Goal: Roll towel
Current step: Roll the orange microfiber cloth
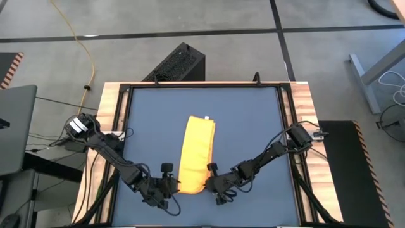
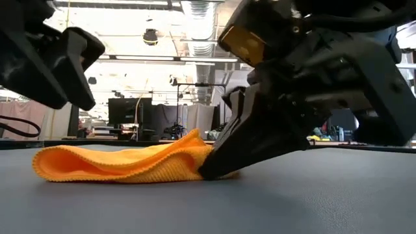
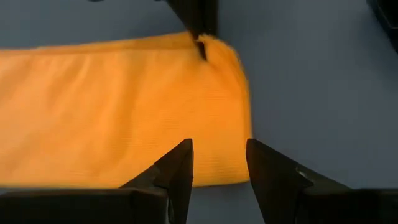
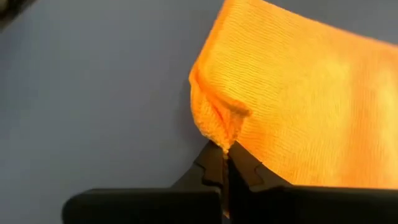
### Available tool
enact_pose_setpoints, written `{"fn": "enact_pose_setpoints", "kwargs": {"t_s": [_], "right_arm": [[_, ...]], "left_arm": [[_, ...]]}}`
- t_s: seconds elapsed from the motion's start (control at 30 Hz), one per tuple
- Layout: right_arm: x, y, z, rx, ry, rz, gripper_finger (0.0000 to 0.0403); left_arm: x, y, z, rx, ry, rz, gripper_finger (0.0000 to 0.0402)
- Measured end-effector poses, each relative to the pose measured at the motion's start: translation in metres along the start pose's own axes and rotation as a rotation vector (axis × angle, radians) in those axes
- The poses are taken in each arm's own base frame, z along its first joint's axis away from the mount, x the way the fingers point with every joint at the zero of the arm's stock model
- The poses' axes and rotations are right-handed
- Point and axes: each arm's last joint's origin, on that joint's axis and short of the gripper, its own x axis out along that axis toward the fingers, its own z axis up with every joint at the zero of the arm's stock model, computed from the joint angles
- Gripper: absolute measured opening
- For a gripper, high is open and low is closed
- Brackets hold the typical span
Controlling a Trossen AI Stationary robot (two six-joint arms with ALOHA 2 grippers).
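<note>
The yellow-orange towel (image 1: 196, 155) lies flat on the dark blue tabletop (image 1: 253, 120), folded into a long strip that runs from far to near. A white tag (image 1: 207, 117) shows at its far end. My right gripper (image 4: 225, 149) is at the strip's near right corner and is shut on it. My left gripper (image 3: 217, 146) hovers open over the near left corner (image 3: 239, 168). In the low view it stands raised off the table (image 2: 58, 58). The towel's near end (image 2: 123, 162) shows stacked folds there. My right gripper pinches the towel's near right corner (image 4: 227, 134) between its two fingertips, and the cloth puckers there. The fingers slant down from the table's right and slightly far side. The corner is barely raised and the rest of the towel lies on the table. How many layers are caught, I cannot tell.
Wooden rails (image 1: 111, 120) line the tabletop's left and right sides. A black box (image 1: 177, 63) stands on the floor beyond the far edge. Bare tabletop lies to either side of the towel and beyond its far end.
</note>
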Motion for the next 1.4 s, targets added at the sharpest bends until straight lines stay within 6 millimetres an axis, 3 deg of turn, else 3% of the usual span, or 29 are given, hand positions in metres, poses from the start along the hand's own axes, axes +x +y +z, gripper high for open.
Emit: {"fn": "enact_pose_setpoints", "kwargs": {"t_s": [0.2, 0.4, 0.93, 1.17, 1.4], "right_arm": [[-0.001, 0.006, -0.001, 0.169, 0.006, 0.007, 0.0048], [-0.003, 0.013, -0.003, 0.269, 0.013, 0.013, 0.0033], [-0.006, 0.021, -0.004, 0.407, -0.018, -0.064, 0.003], [-0.006, 0.021, -0.003, 0.461, -0.043, -0.093, 0.0032], [-0.006, 0.023, -0.002, 0.479, -0.067, -0.088, 0.003]], "left_arm": [[0.0, -0.002, -0.013, 0.062, -0.008, -0.031, 0.014], [0.0, -0.003, -0.023, 0.162, -0.04, -0.034, 0.014], [-0.001, -0.008, -0.021, 0.572, -0.084, -0.088, 0.014], [0.025, -0.029, -0.038, 0.746, -0.059, -0.03, 0.014], [0.031, -0.041, -0.037, 0.811, -0.075, 0.096, 0.014]]}}
